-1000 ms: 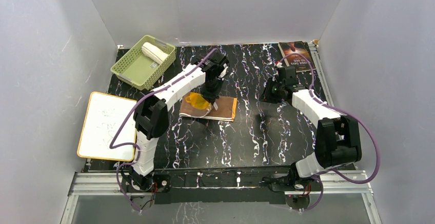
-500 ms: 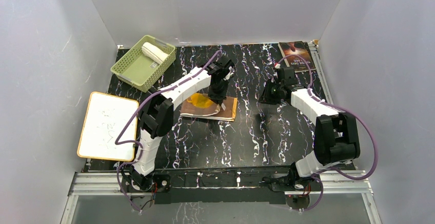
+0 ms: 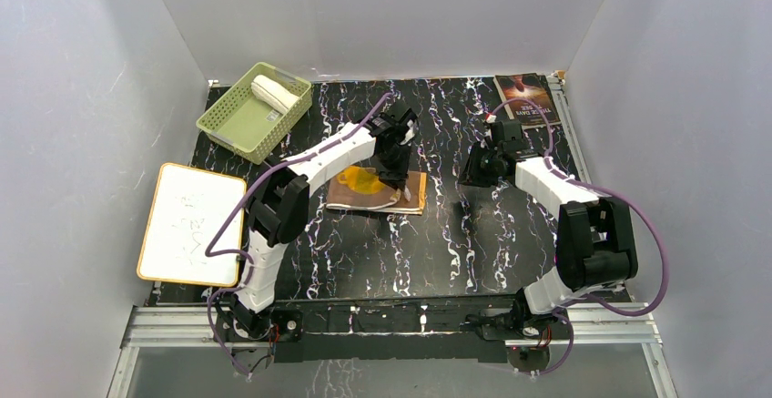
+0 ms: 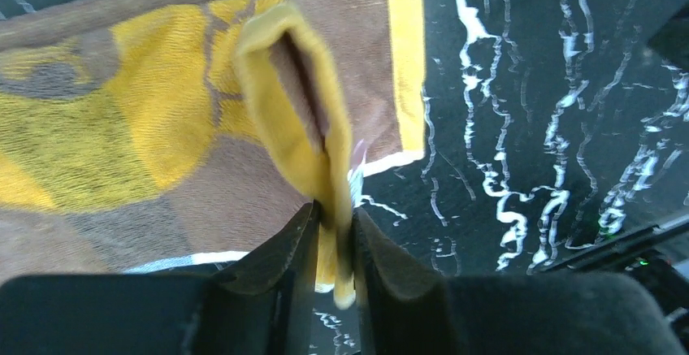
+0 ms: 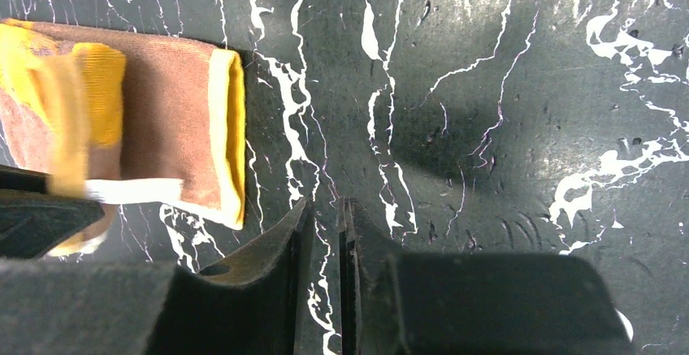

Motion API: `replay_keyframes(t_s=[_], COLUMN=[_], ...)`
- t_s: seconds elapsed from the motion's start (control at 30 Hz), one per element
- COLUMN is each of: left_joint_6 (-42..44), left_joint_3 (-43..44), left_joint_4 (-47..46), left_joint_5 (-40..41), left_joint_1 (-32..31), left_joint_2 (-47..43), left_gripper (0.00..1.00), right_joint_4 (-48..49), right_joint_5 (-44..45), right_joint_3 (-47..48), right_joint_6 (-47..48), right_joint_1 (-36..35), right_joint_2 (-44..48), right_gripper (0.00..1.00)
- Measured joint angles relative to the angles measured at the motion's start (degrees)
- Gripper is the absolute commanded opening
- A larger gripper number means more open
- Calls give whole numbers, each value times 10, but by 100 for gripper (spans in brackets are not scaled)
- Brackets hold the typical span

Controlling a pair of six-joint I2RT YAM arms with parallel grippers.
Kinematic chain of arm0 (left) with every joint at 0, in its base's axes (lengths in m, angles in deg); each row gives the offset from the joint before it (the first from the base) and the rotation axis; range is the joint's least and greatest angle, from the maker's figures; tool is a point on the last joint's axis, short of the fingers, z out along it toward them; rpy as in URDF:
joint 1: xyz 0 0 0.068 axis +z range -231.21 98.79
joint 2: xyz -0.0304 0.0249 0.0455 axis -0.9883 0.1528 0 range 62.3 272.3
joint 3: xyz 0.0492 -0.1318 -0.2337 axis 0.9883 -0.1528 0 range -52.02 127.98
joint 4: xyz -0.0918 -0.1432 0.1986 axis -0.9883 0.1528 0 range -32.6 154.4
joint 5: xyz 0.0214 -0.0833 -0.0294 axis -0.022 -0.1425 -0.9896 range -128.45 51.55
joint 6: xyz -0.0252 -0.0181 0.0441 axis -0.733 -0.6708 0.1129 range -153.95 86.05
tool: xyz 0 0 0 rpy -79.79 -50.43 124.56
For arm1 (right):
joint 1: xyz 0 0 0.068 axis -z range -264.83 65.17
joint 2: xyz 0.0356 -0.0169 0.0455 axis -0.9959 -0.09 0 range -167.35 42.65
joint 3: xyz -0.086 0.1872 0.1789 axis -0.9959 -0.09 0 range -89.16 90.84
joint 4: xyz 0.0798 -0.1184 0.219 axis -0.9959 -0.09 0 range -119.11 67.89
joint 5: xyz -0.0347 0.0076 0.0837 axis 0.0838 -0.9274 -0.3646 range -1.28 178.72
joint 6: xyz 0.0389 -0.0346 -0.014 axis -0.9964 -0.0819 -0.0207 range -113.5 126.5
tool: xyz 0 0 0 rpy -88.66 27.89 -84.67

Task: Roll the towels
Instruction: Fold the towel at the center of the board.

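Note:
The mustard-yellow towel (image 3: 375, 190) with its tan-brown side up lies folded on the black marbled table, mid-centre. My left gripper (image 3: 395, 178) is shut on a lifted yellow edge of it (image 4: 313, 140), held above the flat part (image 4: 122, 152). The towel also shows at the left of the right wrist view (image 5: 175, 119). My right gripper (image 3: 475, 172) hovers to the towel's right, its jaws nearly together with nothing between them (image 5: 325, 225). The cream-white towel (image 3: 274, 93) lies rolled in the green basket.
A green basket (image 3: 238, 120) stands at the back left. A whiteboard (image 3: 189, 225) lies over the table's left edge. A dark-covered book (image 3: 525, 97) lies at the back right corner. Grey walls enclose the table.
My left gripper has moved right across the towel, drawing the yellow edge over toward the towel's right end. The right gripper has barely moved.

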Motion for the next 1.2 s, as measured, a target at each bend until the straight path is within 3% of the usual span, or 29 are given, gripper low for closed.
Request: replay_keyframes(t_s=[0.07,0.2,0.27,0.4,0.57,0.67,0.9,1.2], left_joint_6=[-1,0,5,5,4,22,51,76], left_joint_3=[-15,-62,-84,-157,-249,-272,-323,-329], left_joint_4=[-23,-86,-126,-214,-276,-266,-237,-229], left_joint_5=[-20,-70,-91,-138,-169,-130,-89,-80], left_joint_1=[0,0,3,35,169,206,189,204], left_joint_2=[-4,-36,-69,-190,-304,-296,-230,-225], left_gripper=[29,48,51,49,45,42,39,38], right_joint_4=[0,4,9,20,22,27,4,-30], right_joint_5=[0,0,7,51,66,80,106,141], right_joint_3=[-1,-5,-6,-3,47,82,115,126], right_joint_6=[0,0,-2,-6,-19,-24,-49,-65], right_joint_1=[0,-1,-10,-82,-177,-204,-230,-229], right_joint_2=[-1,-1,-1,0,-21,-55,-122,-158], right_gripper=[17,15,15,26,31,32,41,42])
